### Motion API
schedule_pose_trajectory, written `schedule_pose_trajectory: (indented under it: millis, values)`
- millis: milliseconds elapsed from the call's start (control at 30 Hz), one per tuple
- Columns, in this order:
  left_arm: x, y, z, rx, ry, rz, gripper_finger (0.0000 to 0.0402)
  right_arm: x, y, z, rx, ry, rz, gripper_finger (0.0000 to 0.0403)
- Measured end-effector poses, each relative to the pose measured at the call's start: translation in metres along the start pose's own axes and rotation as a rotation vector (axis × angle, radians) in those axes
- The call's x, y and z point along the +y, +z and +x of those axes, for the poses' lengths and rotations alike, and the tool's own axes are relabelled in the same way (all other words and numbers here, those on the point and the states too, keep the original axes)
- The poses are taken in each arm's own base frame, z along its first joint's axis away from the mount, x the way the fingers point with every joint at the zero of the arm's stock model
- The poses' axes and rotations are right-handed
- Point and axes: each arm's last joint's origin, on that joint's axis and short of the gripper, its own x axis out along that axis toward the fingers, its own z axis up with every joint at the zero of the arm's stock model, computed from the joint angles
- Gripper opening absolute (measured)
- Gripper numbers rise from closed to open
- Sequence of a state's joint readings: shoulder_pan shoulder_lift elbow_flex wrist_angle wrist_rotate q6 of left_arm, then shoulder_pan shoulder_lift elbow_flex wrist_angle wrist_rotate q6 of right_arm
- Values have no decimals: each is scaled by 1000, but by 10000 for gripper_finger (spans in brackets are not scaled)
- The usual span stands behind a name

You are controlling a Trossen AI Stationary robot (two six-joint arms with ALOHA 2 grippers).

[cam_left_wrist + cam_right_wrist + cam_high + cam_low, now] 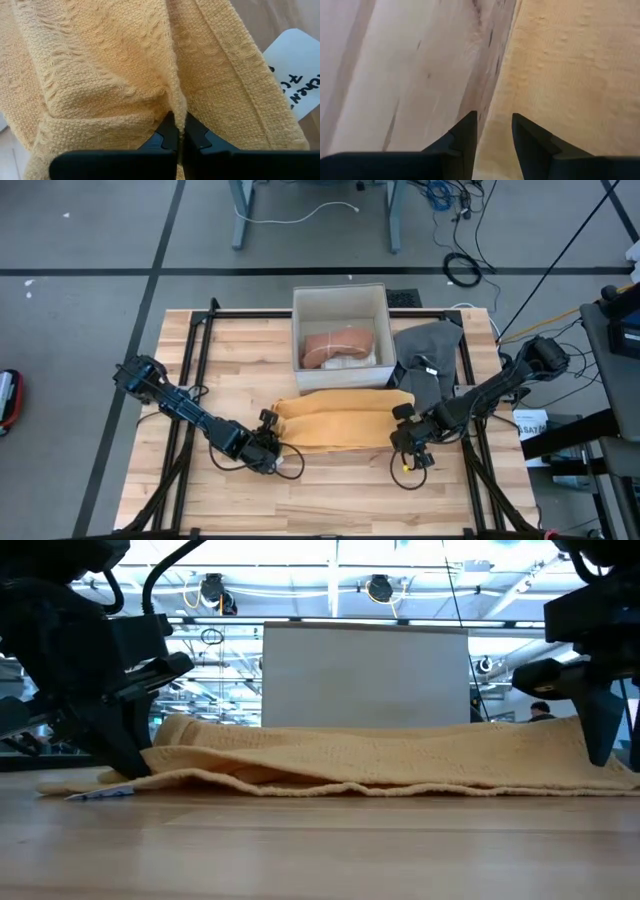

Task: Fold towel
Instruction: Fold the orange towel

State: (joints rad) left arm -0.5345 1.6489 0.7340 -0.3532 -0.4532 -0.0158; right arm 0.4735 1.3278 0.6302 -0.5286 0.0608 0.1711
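A yellow towel (340, 425) is lying folded just in front of a white box (340, 305). The left gripper (268, 452) is pinching the towel's left end; the right gripper (410, 442) is hanging parted, holding nothing, at its right edge. Pulling one-handed could drag the fold crooked.

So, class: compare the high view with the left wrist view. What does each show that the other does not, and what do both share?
Only the high view shows the whole wooden table, the white box with a pinkish cloth inside, a grey cloth beside it, and the right gripper open at the towel's end. Only the left wrist view shows the weave up close and a white handwritten label. Both show the yellow towel and the left gripper, shut on a fold of it.
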Motion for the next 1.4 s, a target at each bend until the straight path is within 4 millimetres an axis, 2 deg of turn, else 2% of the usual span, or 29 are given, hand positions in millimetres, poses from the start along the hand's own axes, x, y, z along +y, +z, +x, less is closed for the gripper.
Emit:
schedule_pose_trajectory:
  millis: [233, 567, 700, 933, 1067, 1233, 1400]
  values:
    - [0, 0, 0, 1, 0, 1, 0, 2, 1, 21, 65, -29, -28, 120]
    - [0, 0, 1, 0, 0, 0, 0, 1, 0, 26, 88, -79, -2, 145]
    - [1, 0, 1, -1, -1, -2, 0, -1, -1, 26, 82, -130, 10, 115]
    - [1, 0, 1, -2, -1, -3, 0, -3, -1, 26, 76, -170, 16, 10]
    - [3, 1, -4, -13, -17, -17, 14, -3, -1, 26, 74, -172, 29, 8]
    - [9, 10, -21, -92, -75, -77, 69, -3, -1, 26, 72, -171, 38, 4]
    - [14, 10, -28, -107, -176, -129, 110, -3, 0, 27, 64, -168, 40, 4]
